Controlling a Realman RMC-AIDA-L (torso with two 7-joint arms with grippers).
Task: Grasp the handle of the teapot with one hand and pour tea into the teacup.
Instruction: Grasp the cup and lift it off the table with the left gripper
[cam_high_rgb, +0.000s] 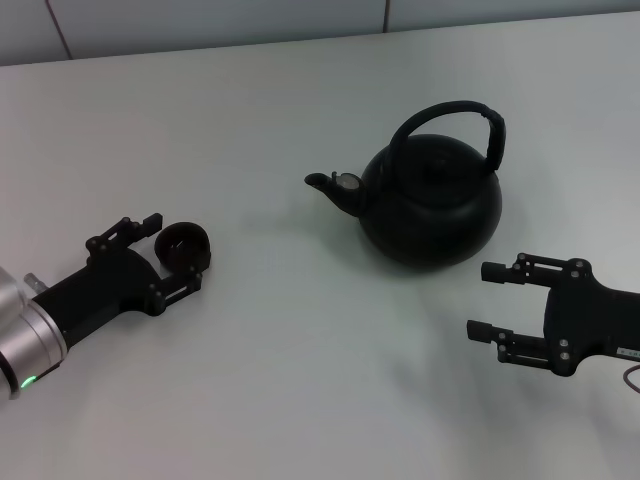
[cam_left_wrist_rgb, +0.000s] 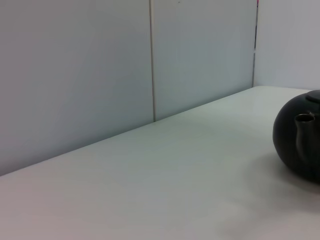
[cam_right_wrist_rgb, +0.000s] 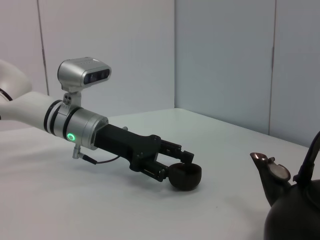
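Observation:
The black teapot (cam_high_rgb: 430, 205) stands on the white table (cam_high_rgb: 300, 380), right of centre, with its spout (cam_high_rgb: 325, 185) pointing left. Its arched handle (cam_high_rgb: 450, 115) stands upright, with the thicker sleeve on the right side. The small black teacup (cam_high_rgb: 183, 247) sits between the fingers of my left gripper (cam_high_rgb: 175, 252), which are still open. The right wrist view shows the teacup (cam_right_wrist_rgb: 185, 177) not yet gripped. My right gripper (cam_high_rgb: 478, 300) is open and empty, just in front of the teapot's right side. The teapot also shows in the left wrist view (cam_left_wrist_rgb: 300, 142).
Grey wall panels (cam_left_wrist_rgb: 100, 75) rise behind the table's far edge. The left arm's wrist camera (cam_right_wrist_rgb: 84, 74) and silver wrist show in the right wrist view.

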